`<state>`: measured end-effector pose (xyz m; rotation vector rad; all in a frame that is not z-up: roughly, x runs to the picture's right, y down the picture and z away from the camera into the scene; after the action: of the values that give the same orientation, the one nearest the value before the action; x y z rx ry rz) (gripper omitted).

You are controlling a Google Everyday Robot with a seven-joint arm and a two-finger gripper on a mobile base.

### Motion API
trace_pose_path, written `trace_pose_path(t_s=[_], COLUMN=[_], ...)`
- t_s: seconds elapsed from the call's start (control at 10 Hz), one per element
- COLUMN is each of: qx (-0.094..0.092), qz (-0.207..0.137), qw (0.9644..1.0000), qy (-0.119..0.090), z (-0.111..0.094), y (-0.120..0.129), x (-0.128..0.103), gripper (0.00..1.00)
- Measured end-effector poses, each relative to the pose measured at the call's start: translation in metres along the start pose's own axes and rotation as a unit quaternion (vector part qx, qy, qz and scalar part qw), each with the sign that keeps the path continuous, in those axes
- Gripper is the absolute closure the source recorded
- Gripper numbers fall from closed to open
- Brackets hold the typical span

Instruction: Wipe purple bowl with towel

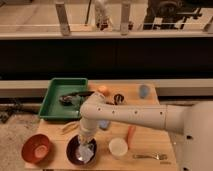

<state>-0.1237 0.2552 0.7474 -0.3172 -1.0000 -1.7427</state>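
Observation:
The purple bowl (74,152) sits at the front of the wooden table (150,135), left of centre. A pale crumpled towel (86,152) lies inside the bowl near its middle. My gripper (85,141) reaches down over the bowl from my white arm (135,116) and is shut on the towel, pressing it into the bowl. The fingertips are hidden by the towel and the wrist.
An orange-brown bowl (36,148) stands left of the purple one. A white cup (118,147), an orange carrot (130,135) and a fork (150,156) lie to the right. A green tray (56,95) with utensils is at the back left, a blue cup (144,90) at the back right.

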Motion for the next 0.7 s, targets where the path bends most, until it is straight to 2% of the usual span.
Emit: trace_pose_path(t_s=[0.4,0.7], qx=[0.011,0.027], qz=[-0.038,-0.054], qw=[0.9992,0.9982], qy=[-0.003,-0.008], z=[0.006,0.001], y=[-0.032,-0.044], x=[0.008,-0.008], gripper=[1.0,1.0])
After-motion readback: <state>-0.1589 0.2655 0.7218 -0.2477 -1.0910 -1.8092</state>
